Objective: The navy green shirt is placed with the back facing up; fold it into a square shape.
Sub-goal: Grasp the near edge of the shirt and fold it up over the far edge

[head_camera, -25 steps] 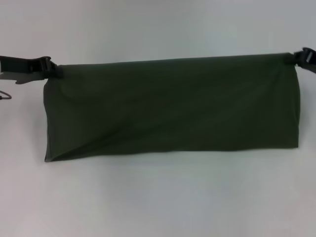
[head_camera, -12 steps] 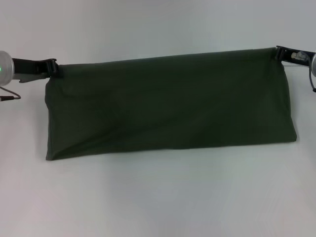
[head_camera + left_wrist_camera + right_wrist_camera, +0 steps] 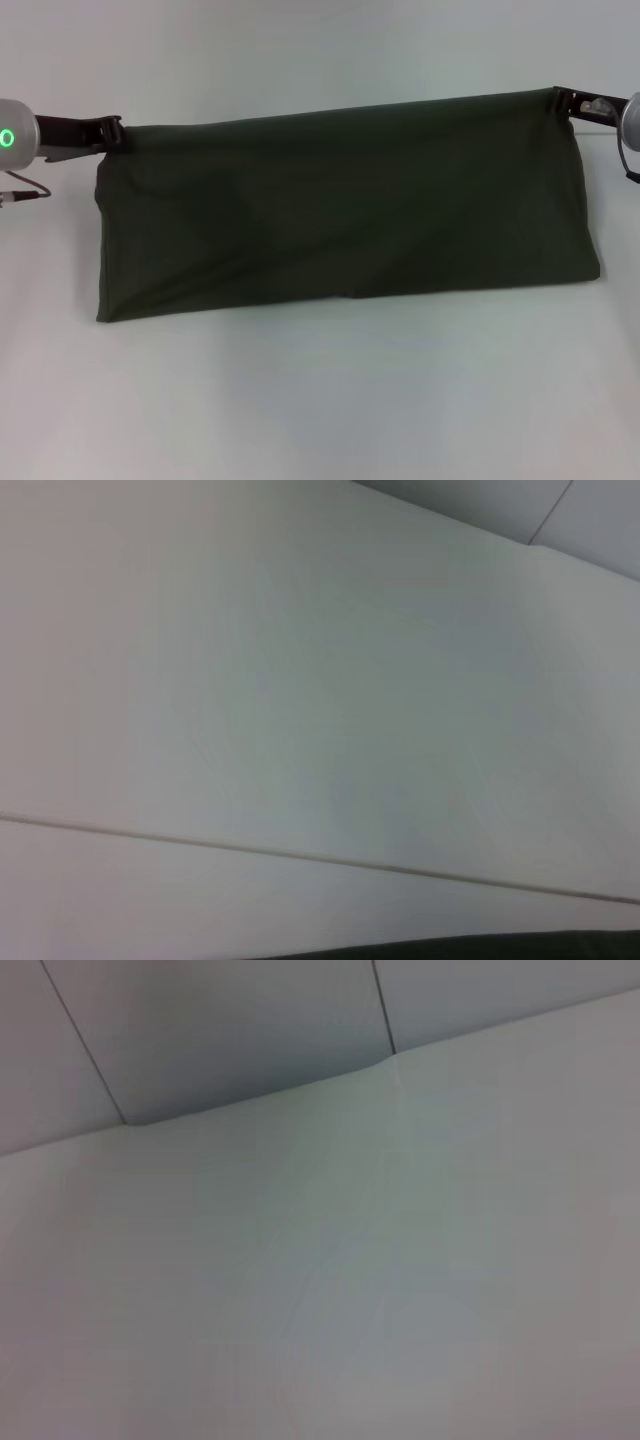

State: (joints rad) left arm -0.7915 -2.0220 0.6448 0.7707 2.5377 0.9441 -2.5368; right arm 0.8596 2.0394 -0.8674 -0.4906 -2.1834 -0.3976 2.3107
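The navy green shirt (image 3: 340,210) is a dark olive cloth, plain side showing, stretched wide across the middle of the head view. Its upper edge is held taut between my two grippers and its lower fold lies on the white table (image 3: 320,400). My left gripper (image 3: 112,133) is shut on the shirt's upper left corner. My right gripper (image 3: 565,100) is shut on its upper right corner, a little higher. A thin dark strip of the shirt (image 3: 480,946) shows in the left wrist view. The right wrist view shows only the table and the grey wall.
The white table spreads all around the shirt. A thin seam line (image 3: 300,854) crosses the table in the left wrist view. A grey wall with panel joints (image 3: 250,1030) rises behind the table's far edge in the right wrist view.
Both arms have moved inward and farther into view, holding the shirt's upper edge. The right corner has come down a little, and the cloth's lower edge has settled flatter on the table.
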